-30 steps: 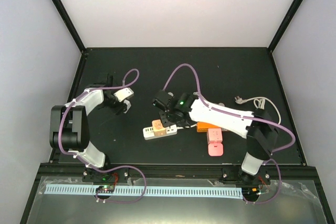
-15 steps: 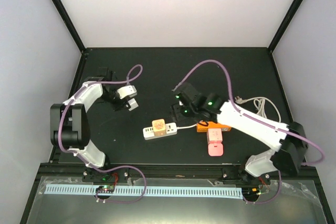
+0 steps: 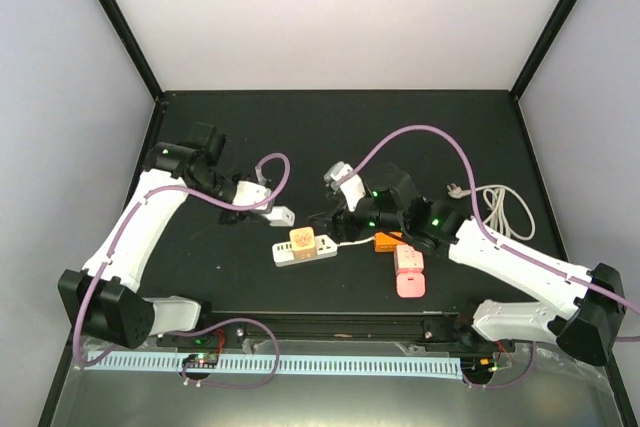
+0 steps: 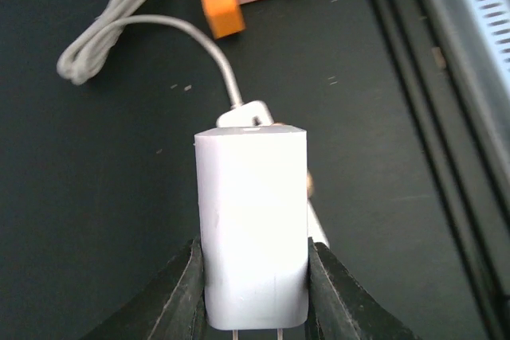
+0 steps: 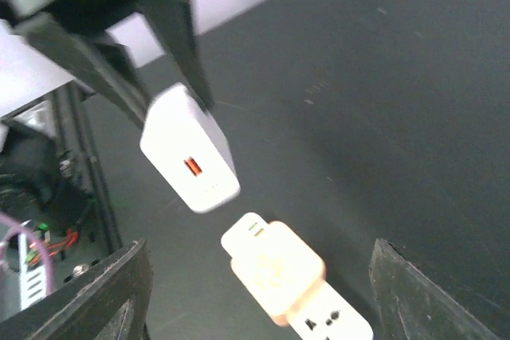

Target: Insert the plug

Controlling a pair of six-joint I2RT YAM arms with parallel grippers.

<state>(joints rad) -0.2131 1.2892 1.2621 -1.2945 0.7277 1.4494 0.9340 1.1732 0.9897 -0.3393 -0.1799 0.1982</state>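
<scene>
Left gripper (image 4: pixel 255 308) is clamped narrow on the plug (image 4: pixel 251 212), pinching its flat sides near the prong end. It hangs over the table (image 3: pixel 400 127), just beside the left end of the strip (image 3: pixel 322 250), which lies about midway along the near edge. My right gripper (image 5: pixel 259 300) stands wide and holds nothing, hovering over the strip.

What worries me most is that nothing pins the strip. If I press down with the prongs slightly off the slots, I expect it to slide or tip rather than take them. The prongs barely show below my fingers (image 4: pixel 179 296), so I would be lining them up half blind. A peach cube (image 3: pixel 302 239) already sits on the strip, and the plug's broad body could catch on it if I pick the slot next to it. A hard push might also make the plug slip up between my pads, since I hold only its lower end.
</scene>
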